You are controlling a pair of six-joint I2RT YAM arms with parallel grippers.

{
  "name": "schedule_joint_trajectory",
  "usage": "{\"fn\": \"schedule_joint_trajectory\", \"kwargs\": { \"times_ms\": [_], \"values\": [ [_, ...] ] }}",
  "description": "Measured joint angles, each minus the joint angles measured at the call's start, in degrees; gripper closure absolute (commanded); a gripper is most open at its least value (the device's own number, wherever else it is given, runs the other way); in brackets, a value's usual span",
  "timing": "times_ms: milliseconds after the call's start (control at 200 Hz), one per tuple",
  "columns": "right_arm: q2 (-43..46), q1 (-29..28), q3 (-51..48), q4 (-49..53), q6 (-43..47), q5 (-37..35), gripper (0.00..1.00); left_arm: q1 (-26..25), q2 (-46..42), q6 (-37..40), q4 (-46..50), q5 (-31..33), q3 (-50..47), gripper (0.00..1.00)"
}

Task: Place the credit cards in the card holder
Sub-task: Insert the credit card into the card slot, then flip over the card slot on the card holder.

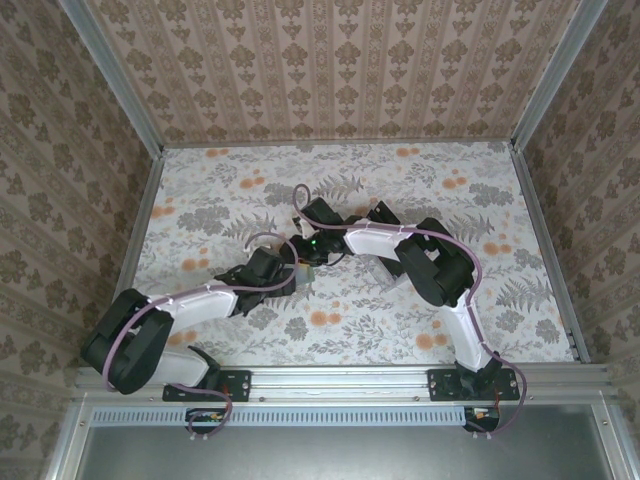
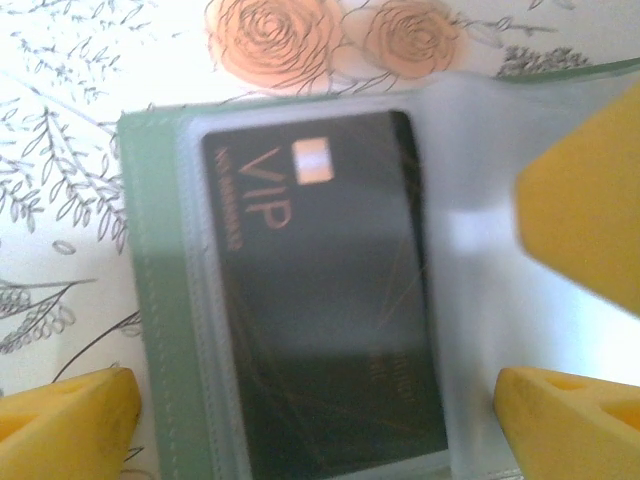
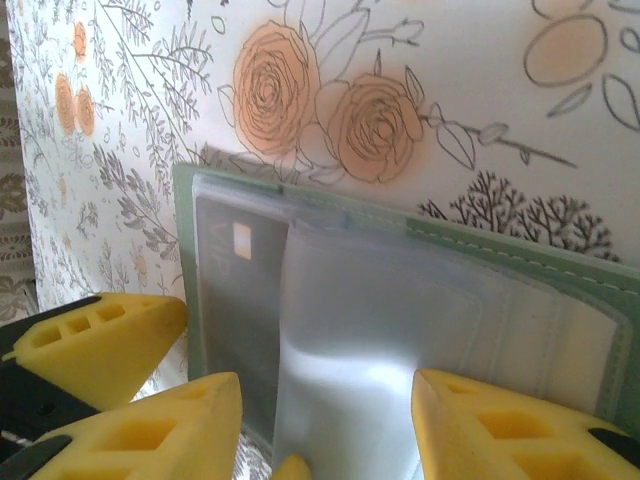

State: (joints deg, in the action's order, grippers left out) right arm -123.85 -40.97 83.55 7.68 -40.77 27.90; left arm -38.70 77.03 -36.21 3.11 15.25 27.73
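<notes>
keep the holder flat, lift only the clear leaf

closest in, the left gripper is released, its jaws spread wide to either side of the open card holder. the right gripper has its jaws partly apart, with a clear sleeve rising between them. whether it pinches that sleeve i cannot tell. just past both, one black card marked vip sits inside a sleeve of the holder. the holder lies open in the middle of the flowered bench, where the two arms meet. the step in hand looks like opening a sleeve for another card. to do it well, raise the clear leaf slowly and alone. steady the green cover so it does not lift or slide, and avoid nudging the seated card back out.
</notes>
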Motion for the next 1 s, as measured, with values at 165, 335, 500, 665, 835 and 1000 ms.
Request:
{"fn": "schedule_joint_trajectory", "kwargs": {
  "times_ms": [165, 335, 500, 665, 835, 1000],
  "values": [
    [1.77, 0.81, -1.92, 0.02, -0.11, -0.2, 0.49, 0.11, -0.28, -0.24, -0.2, 0.26, -0.42, 0.0],
    [2.43, 1.14, -2.71, -0.37, -0.55, -0.26, 0.49, 0.15, -0.31, -0.24, -0.35, 0.28, -0.55, 0.0],
    [2.43, 1.09, -3.32, -1.36, -1.53, -0.22, 0.49, 0.26, -0.63, -0.28, -0.57, 0.31, -0.79, 0.0],
    [2.43, 0.72, -3.43, -1.79, -1.97, -0.22, 0.49, 0.52, -0.68, -0.66, -0.61, 0.26, -0.87, 0.0],
    [2.43, 0.44, -4.15, -2.51, -2.93, -0.22, 0.49, 0.52, -0.72, -0.87, -0.61, 0.28, -0.87, 0.0],
    [2.43, 0.42, -4.33, -2.82, -2.99, -0.24, 0.49, 0.52, -0.74, -1.05, -0.63, 0.28, -0.87, 0.0]
  ]
}}
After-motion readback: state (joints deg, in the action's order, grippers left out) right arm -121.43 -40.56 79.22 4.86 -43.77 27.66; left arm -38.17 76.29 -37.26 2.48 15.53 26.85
